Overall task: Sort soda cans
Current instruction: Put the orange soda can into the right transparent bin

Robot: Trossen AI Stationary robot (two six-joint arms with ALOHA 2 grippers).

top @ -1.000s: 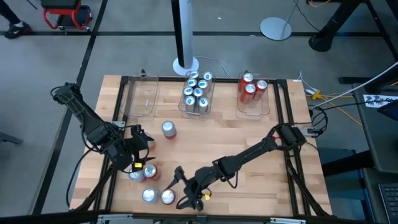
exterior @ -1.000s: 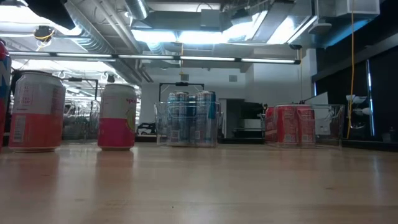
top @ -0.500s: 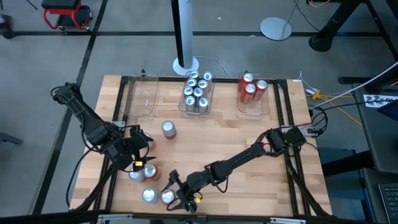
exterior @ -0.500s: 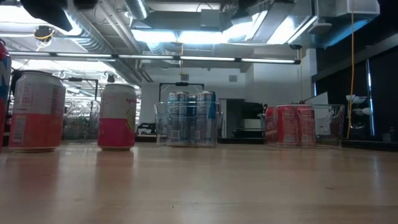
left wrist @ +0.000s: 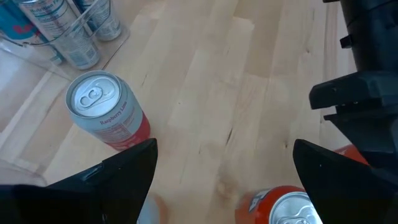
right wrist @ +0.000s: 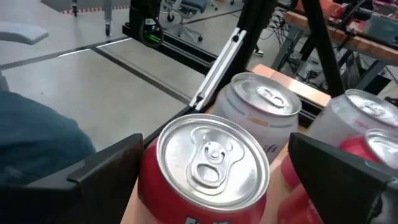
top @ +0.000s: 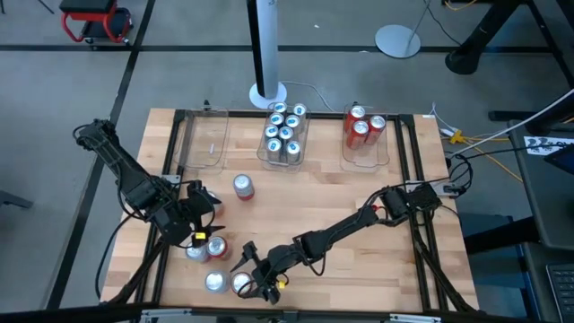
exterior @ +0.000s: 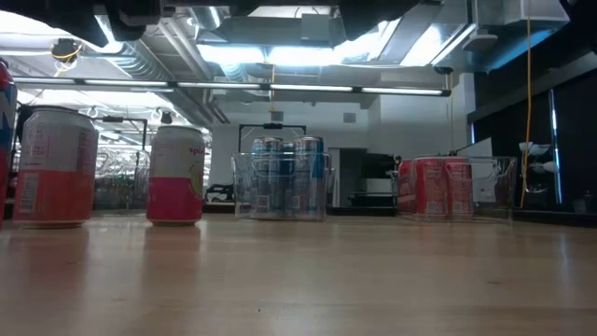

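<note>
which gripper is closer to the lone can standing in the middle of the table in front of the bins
Left. The left gripper sits just beside the lone can, open. The right gripper is off at the near edge, open around a red can.

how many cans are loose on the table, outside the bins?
5. Lone can mid-table; pair of cans front left; front-edge can; red can between the open right gripper fingers. Arms may hide more.
</note>
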